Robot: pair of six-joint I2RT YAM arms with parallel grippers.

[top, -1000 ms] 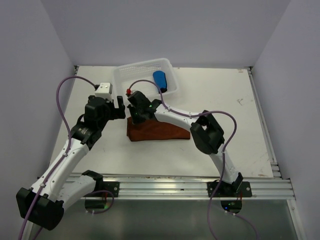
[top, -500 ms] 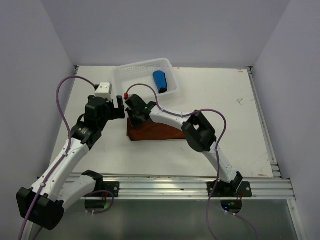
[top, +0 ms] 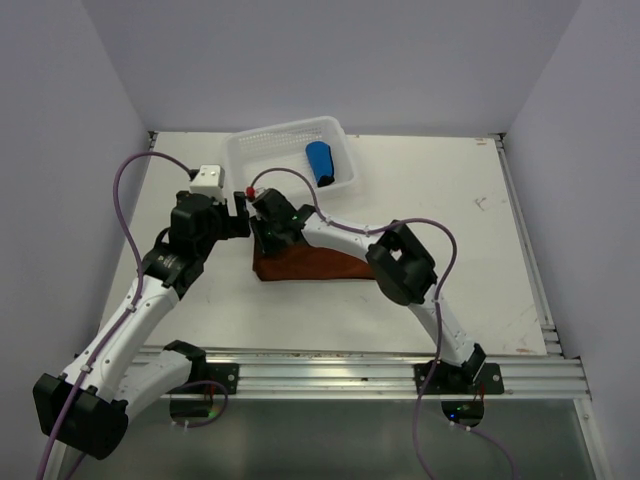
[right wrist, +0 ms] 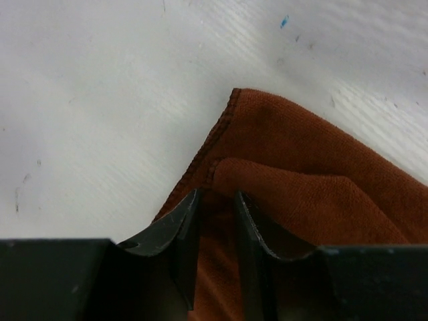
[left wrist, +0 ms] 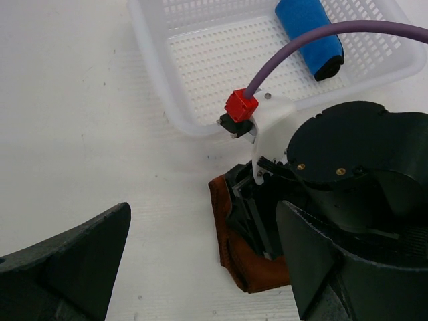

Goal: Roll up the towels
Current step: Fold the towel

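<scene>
White basket point(top: 265, 150) holds the blue towel point(top: 320, 162), rolled; the rust-brown towel point(top: 320, 266) lies unrolled on the table point(top: 440, 200) beside it. Right gripper point(right wrist: 215, 221) has edged onto its left corner, jaws narrowly apart, grip on cloth undeterminable; left gripper point(left wrist: 200, 247) gapes empty. Second roll judged barely begun.

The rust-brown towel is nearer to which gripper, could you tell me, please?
Right. The right gripper is down on the rust-brown towel at its left end, its fingers either side of a cloth fold. The left gripper hangs open just left of that end, not touching it.
</scene>
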